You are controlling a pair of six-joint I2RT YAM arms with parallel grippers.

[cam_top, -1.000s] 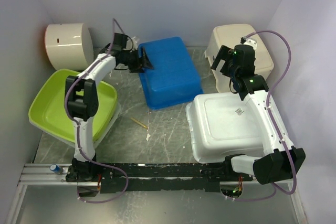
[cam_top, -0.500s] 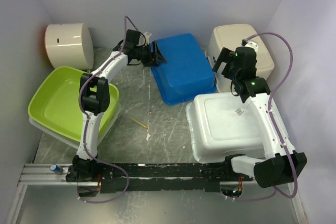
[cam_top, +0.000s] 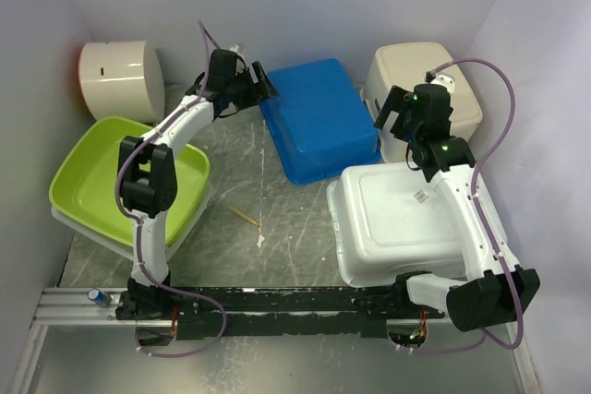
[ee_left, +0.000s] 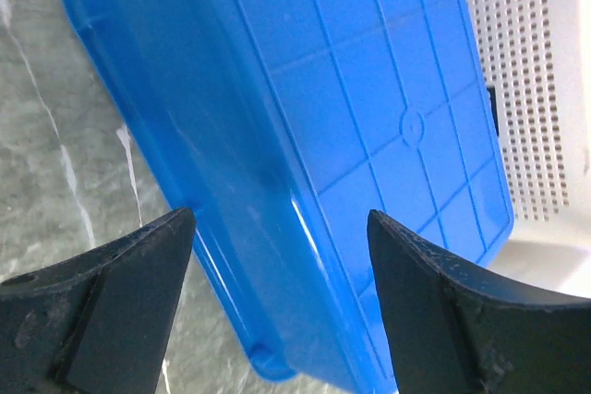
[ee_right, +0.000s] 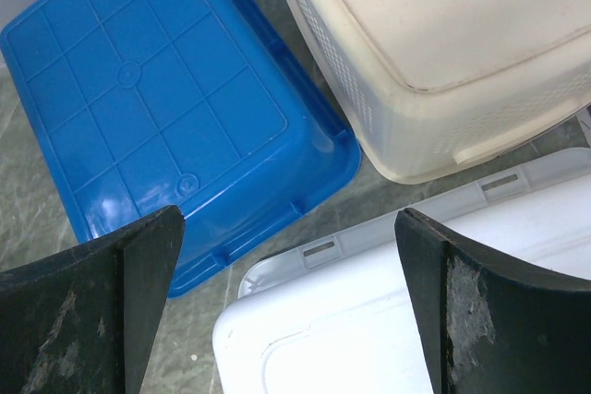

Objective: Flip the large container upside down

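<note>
Top external view: large white container lies base-up, label sticker showing, near the right arm's base, so the flip looks done.
Left gripper, spread, faces the blue tub; right gripper, spread, hovers holding nothing.

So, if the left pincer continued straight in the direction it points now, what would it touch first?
Most likely the blue tub: in the left wrist view its side wall lies straight ahead, between the open fingers of the left pincer. How far away, the picture does not show.
</note>
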